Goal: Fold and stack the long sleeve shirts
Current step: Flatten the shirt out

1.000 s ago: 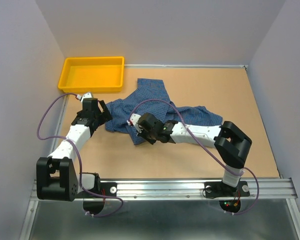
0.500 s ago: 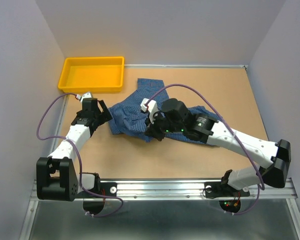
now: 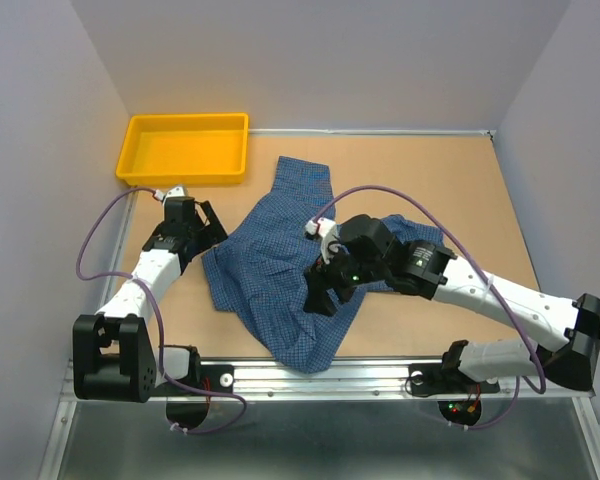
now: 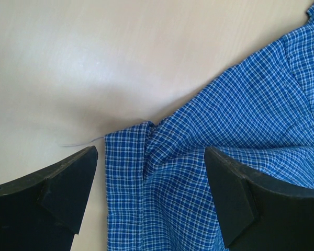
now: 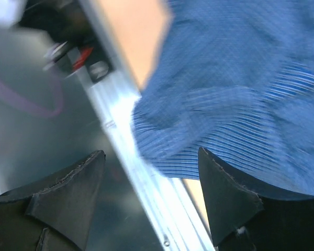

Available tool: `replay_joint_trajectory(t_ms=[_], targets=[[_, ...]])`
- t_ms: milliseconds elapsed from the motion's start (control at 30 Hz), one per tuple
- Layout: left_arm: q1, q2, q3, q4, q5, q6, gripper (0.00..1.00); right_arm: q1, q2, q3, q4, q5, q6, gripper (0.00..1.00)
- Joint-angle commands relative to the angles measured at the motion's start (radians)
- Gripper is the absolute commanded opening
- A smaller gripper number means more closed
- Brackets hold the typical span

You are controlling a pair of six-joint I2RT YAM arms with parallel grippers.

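The blue small-check long sleeve shirt (image 3: 270, 260) lies loosely spread across the middle of the table, one end pointing to the back, the other draped over the near metal rail. My left gripper (image 3: 206, 222) stands open at the shirt's left edge; in the left wrist view a hemmed corner of the shirt (image 4: 240, 130) lies between the black fingers (image 4: 57, 188) of the left gripper (image 4: 152, 178). My right gripper (image 3: 320, 297) hovers over the shirt's near part. The right gripper (image 5: 152, 178) is open with nothing in it, and the blurred shirt (image 5: 240, 78) lies just beyond.
A yellow tray (image 3: 188, 118) sits at the back left corner. The metal rail (image 3: 400, 372) runs along the near edge, also seen as the rail (image 5: 131, 157) in the right wrist view. White walls close in the left, back and right sides.
The right arm rose from the shirt's near edge, dragging the cloth out, and its jaws went from shut to open. The shirt now lies wider. The left arm stayed put.
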Motion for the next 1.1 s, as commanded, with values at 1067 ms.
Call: replay_joint_trajectory(t_ms=[1067], targets=[[-0.008,0.465,0.357,0.002,0.131,-0.098,0.91,-1.004,0.66,0.014,0.563,0.401,0.307,0.71]])
